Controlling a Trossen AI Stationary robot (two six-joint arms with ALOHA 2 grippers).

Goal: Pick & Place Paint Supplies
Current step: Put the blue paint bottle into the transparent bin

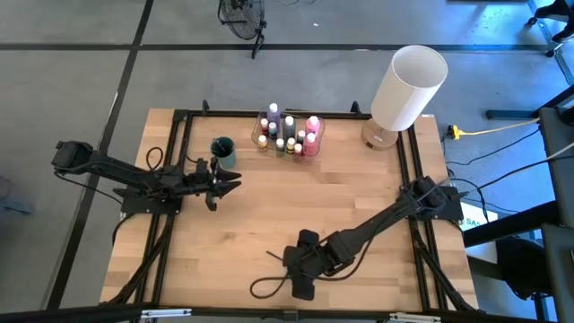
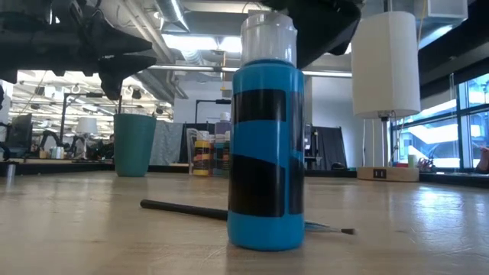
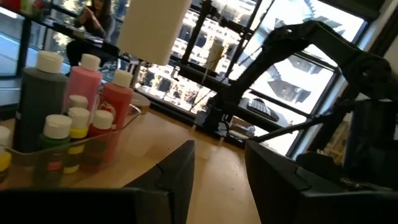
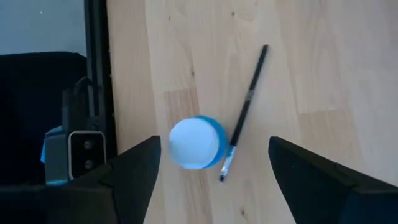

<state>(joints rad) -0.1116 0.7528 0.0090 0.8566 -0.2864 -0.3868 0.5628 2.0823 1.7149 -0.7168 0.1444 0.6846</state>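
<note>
**Mia:** Where was the small blue plastic paint bottle with the pale cap (image 4: 198, 142) when we looked?

**Sam:** We saw it standing upright on the wooden table (image 1: 296, 202), near the front edge. The right claw (image 4: 211, 168) hung right over it, pointing down. Its two dark fingers (image 4: 134, 168) were spread wide, one on each side of the bottle. They were not touching it.

**Mia:** And the thin dark-handled paintbrush (image 4: 244, 112)?

**Sam:** It lay flat on the table just beside the bottle. Its long body pointed away from the bottle at a slant, and its brush end sat close to the bottle's foot. We could not tell if they touched.

**Mia:** So which arm was nearer?

**Sam:** The right one, by a lot. We thought the bottle sat straight under the open gap, so the claw only had to go down and squeeze. But the brush was close, so we thought a finger could bump it.

**Mia:** What about the left claw (image 1: 224, 186)?

**Sam:** It was far off on the other side, just beside the teal cup (image 1: 223, 151). Its fingers were a little apart, with nothing between them.

**Mia:** And the other paints?

**Sam:** We saw many small bottles packed in the clear plastic tray (image 1: 288, 132) at the back, next to the big white tube-shaped lamp (image 1: 408, 87).
</note>
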